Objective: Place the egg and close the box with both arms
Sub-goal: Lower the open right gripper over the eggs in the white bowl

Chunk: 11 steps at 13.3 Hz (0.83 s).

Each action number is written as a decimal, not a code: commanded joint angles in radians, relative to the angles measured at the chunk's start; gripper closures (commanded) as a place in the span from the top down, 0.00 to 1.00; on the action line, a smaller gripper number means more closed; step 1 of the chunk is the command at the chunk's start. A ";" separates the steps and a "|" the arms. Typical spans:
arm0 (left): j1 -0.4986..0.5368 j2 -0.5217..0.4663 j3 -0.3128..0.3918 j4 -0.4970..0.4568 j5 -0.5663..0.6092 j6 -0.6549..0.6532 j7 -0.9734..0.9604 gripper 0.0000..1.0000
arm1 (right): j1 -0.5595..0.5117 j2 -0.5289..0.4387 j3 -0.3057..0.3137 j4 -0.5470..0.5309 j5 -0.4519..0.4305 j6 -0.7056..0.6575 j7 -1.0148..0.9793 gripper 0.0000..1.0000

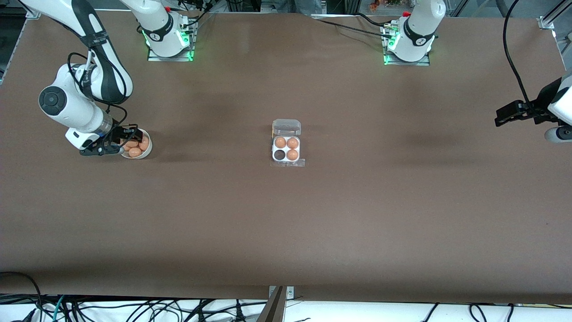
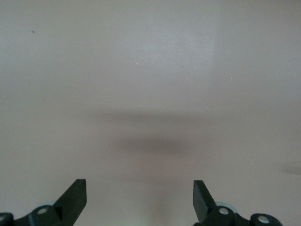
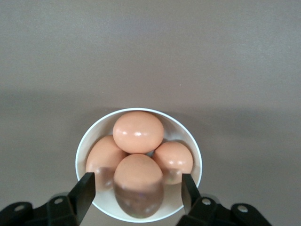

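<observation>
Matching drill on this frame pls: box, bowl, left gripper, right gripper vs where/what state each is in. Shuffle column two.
1. box
2. bowl
3. left gripper
4. right gripper

A. open, over bare table at the left arm's end
B. white, holding loose eggs
C. lid open, three cells filled, one vacant
D. fingers open on either side of an egg in the bowl

Pairs: 1-C, 2-B, 3-A, 4-D

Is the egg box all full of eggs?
No, the egg box holds three eggs, and one cell nearer the front camera is empty and dark.
</observation>
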 commanded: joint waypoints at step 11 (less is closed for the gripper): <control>0.010 0.010 -0.006 0.029 0.013 -0.019 0.017 1.00 | -0.005 0.004 0.009 -0.006 0.009 0.006 -0.017 0.47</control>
